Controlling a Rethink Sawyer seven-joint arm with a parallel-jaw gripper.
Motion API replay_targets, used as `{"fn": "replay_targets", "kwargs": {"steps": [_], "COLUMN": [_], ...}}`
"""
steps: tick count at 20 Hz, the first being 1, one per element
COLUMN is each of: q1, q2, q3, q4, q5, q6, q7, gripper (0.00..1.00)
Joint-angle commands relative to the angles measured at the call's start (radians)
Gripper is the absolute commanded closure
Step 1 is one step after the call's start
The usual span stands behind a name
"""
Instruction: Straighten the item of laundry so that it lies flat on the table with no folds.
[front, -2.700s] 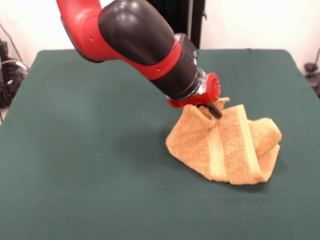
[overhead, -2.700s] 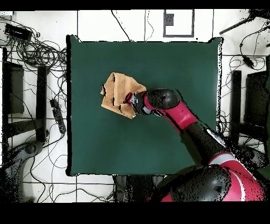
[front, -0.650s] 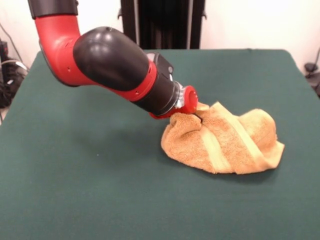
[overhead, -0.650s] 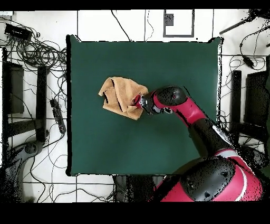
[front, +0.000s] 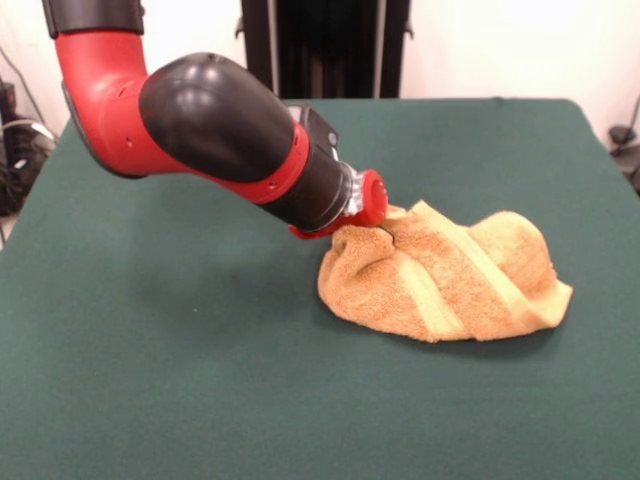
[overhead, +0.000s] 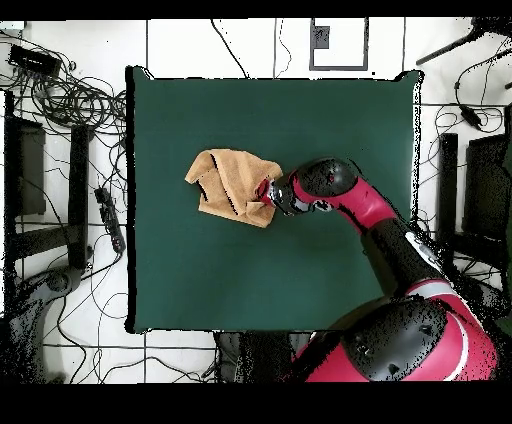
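The golden-orange towel (front: 450, 280) lies crumpled in a heap right of the table's (front: 150, 380) middle, with pale woven bands running across its folds. My gripper (front: 384, 224) reaches in from the left, low over the table, and is buried in the towel's upper left corner. The cloth puckers toward it there, pinched and slightly lifted. In the overhead view the towel (overhead: 225, 180) lies left of centre on the table (overhead: 320, 120), and the gripper (overhead: 266, 193) is at its right edge. The white tag is not visible.
The red and black arm (front: 220, 130) slants over the table's left half in the front view. Cables and stands (overhead: 70, 100) lie on the floor beyond the table's edges.
The gripper has moved slightly left with the towel's corner. The heap has shifted a little with it and its folds have changed shape.
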Motion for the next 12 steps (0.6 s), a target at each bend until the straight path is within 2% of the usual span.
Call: {"fn": "replay_targets", "kwargs": {"steps": [1, 10, 11, 12], "q1": [-0.032, -0.047, -0.05, -0.053], "q2": [0.051, 0.058, 0.058, 0.058], "q3": [0.01, 0.037, 0.038, 0.042], "q4": [-0.098, -0.114, -0.114, -0.114], "q5": [-0.129, -0.149, -0.151, -0.155], "q6": [0.02, 0.048, 0.043, 0.041], "q7": [-0.178, -0.168, -0.152, -0.164], "gripper": [1.0, 1.0, 0.0, 0.0]}}
